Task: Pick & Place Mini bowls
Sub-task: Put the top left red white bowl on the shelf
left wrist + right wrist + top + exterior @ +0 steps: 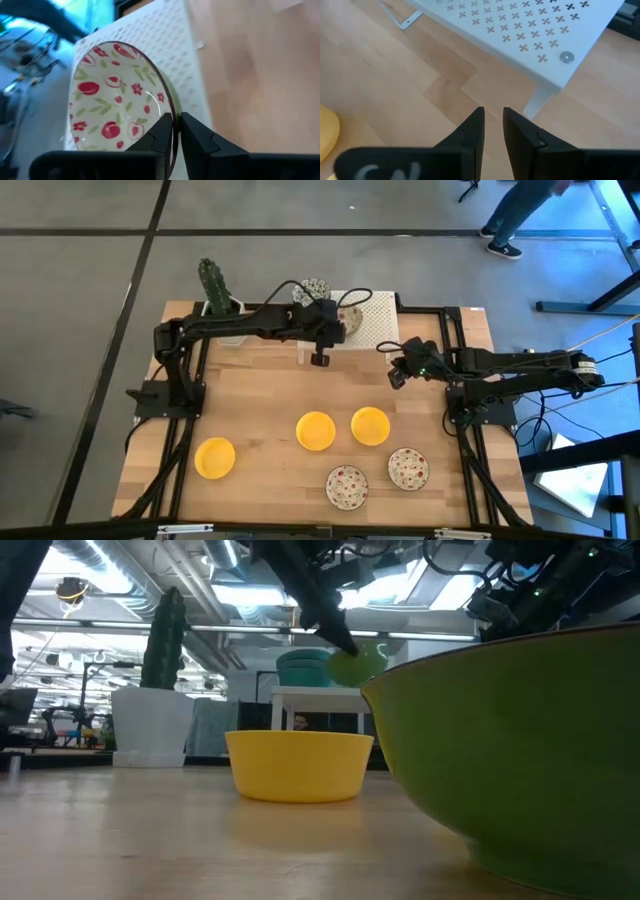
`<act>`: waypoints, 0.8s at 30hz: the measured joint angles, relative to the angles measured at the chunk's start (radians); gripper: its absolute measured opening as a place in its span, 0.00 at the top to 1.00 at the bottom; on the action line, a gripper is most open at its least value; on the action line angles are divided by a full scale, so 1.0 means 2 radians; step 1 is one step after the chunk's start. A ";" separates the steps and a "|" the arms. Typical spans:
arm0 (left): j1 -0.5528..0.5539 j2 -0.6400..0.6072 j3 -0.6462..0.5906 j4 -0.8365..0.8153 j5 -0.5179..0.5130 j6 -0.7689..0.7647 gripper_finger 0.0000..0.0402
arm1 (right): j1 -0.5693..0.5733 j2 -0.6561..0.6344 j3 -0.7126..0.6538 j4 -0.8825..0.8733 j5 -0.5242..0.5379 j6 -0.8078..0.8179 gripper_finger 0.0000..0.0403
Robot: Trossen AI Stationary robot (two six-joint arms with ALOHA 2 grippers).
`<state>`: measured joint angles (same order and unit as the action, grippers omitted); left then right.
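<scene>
My left gripper (338, 322) is over the white perforated rack (375, 320) at the table's far side, shut on a white bowl with red floral speckles (112, 95). A teal-speckled bowl (315, 288) sits on the rack's far left part. Three yellow bowls (215, 458) (316, 430) (370, 425) and two more red floral bowls (347, 486) (408, 468) rest on the table's near half. My right gripper (493, 116) hovers over bare table near the rack's leg, holding nothing, its fingers a narrow gap apart. My left gripper pinches the red floral bowl's rim (170, 107), one finger (159, 131) inside the bowl and one finger (196, 134) outside. It comes from the table's left, slanting down. The bowl is tilted over the rack top; whether its base touches the rack I cannot tell.
A white pot with a green cactus (214, 288) stands at the far left corner beside the rack. Black frame rails (452, 360) run along the table's sides. A person's legs (510, 220) show on the floor beyond the far edge. Bare wood (260, 380) lies between rack and bowls.
</scene>
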<state>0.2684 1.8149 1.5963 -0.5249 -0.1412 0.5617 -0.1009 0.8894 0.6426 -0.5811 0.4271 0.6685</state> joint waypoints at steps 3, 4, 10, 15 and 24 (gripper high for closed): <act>-0.001 0.004 0.000 0.002 0.026 0.000 0.92 | 0.000 0.000 0.000 0.006 0.000 0.000 0.82; -0.001 0.005 0.000 0.001 0.028 -0.001 0.92 | 0.000 0.000 0.000 0.008 0.000 0.000 0.82; -0.004 0.005 0.000 0.003 0.018 -0.004 0.92 | 0.000 0.000 0.000 0.017 0.000 0.000 0.82; -0.009 0.005 -0.001 -0.001 -0.016 0.016 0.92 | 0.000 0.000 0.000 0.020 0.000 0.000 0.82; -0.019 0.019 -0.002 -0.005 -0.042 0.046 0.91 | 0.000 0.000 0.000 0.020 0.000 -0.002 0.82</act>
<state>0.2302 1.8538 1.5932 -0.5343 -0.2260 0.6533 -0.1005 0.8894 0.6426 -0.5404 0.4267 0.6651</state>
